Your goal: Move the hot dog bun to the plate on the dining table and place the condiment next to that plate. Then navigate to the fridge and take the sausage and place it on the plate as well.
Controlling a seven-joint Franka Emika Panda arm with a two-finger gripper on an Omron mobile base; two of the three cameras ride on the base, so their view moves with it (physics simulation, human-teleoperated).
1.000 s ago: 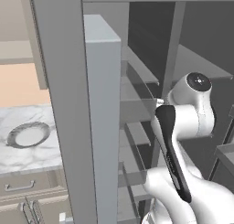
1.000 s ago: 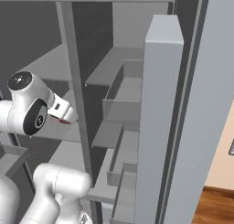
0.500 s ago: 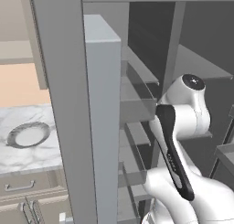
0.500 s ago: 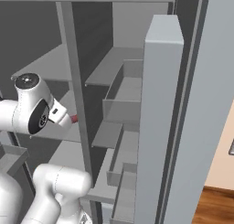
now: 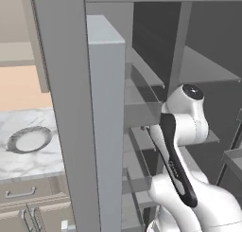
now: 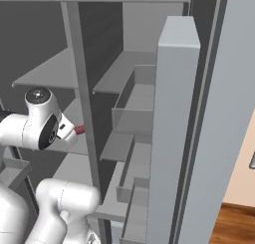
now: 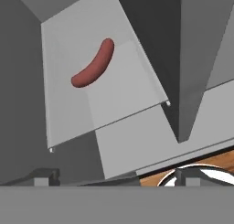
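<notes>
While the tool (image 7: 114,176) hangs spread and empty inside the fridge (image 6: 179,88), the sausage (image 7: 93,64) lies alone on a grey shelf (image 7: 119,97) toward eleven o'clock, probably light, soft and slick, best pinched across its curved middle, with marble surface (image 5: 28,153) outside at nine.

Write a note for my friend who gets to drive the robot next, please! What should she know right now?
Gripper: open, holding nothing, reaching into the open tall grey fridge.
Sausage: the pinkish-brown curved sausage lies alone on a flat grey fridge shelf, ahead of the fingertips, which are not touching it.
Done: the robot is parked at the fridge. The bun and condiment are out of sight, so I cannot confirm those steps.
Left: reach the sausage, close on it, lift it out, carry it to the plate.
</notes>
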